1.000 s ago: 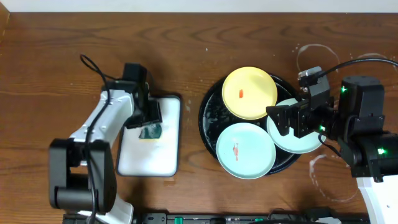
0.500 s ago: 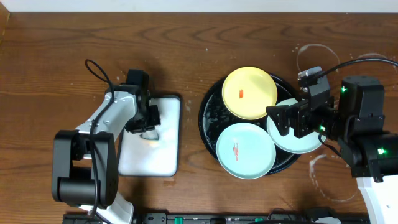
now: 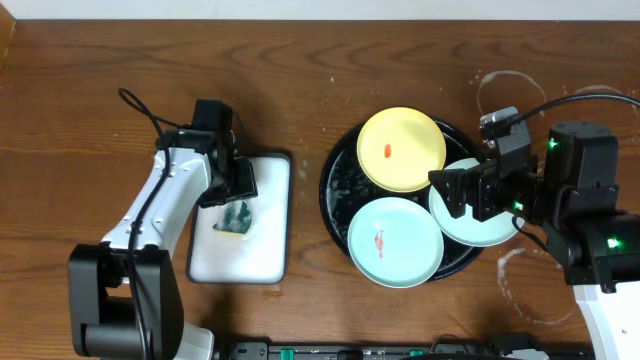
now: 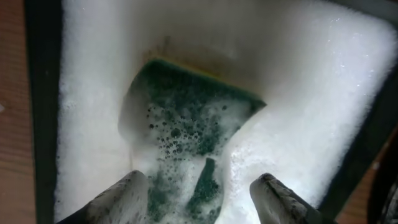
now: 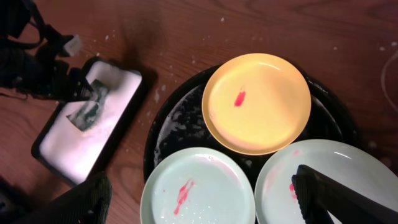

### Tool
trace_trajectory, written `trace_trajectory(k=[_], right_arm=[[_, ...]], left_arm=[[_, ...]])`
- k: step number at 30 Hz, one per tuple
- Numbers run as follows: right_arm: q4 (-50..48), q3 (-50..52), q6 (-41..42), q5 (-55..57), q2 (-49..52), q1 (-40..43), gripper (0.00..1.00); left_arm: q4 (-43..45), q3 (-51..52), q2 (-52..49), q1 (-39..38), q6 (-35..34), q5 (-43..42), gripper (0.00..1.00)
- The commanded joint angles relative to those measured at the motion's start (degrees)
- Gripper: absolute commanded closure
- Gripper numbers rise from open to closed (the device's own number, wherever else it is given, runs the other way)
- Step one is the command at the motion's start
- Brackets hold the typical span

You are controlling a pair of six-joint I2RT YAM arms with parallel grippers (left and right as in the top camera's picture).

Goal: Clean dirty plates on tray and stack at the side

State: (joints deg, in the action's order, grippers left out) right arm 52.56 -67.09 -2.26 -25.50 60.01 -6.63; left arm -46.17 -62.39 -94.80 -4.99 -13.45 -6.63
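Note:
The black tray [image 3: 336, 190] holds three plates. The yellow plate [image 3: 402, 149] lies at the back with a red smear. One mint plate [image 3: 395, 241] lies at the front with a red smear. The other mint plate [image 3: 478, 230] lies at the right, partly under my right gripper. All three also show in the right wrist view: yellow plate [image 5: 256, 102], front mint plate [image 5: 198, 191], right mint plate [image 5: 323, 171]. My right gripper [image 5: 199, 198] is open and empty above the plates. My left gripper [image 4: 198, 190] holds the sudsy green sponge [image 4: 186, 130].
The white rectangular tray [image 3: 270, 215] full of suds sits left of the black tray, with the green sponge [image 3: 238, 215] in it. White ring marks [image 3: 505, 85] stain the wooden table at the right.
My left arm stayed over the white tray, hid the sponge half a second ago, and now shows the sponge below the gripper. The right arm and the plates have not moved.

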Motion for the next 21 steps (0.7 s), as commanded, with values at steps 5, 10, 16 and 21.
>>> trace_trajectory(k=[5, 10, 16, 21], right_arm=[[0.2, -0.9, 0.5, 0.2, 0.3, -0.5, 0.08], [0.2, -0.9, 0.5, 0.2, 0.3, -0.5, 0.08], [0.2, -0.9, 0.5, 0.2, 0.3, -0.5, 0.08], [0.2, -0.9, 0.5, 0.2, 0.3, -0.5, 0.08]], left_arm=[[8.7, 8.6, -2.1, 0.1, 0.3, 2.2, 0.43], [11.1, 10.3, -2.3, 0.1, 0.3, 1.1, 0.81], [5.7, 6.0, -1.1, 0.1, 0.3, 0.7, 0.92], [-0.6, -0.7, 0.7, 0.1, 0.3, 0.7, 0.64]])
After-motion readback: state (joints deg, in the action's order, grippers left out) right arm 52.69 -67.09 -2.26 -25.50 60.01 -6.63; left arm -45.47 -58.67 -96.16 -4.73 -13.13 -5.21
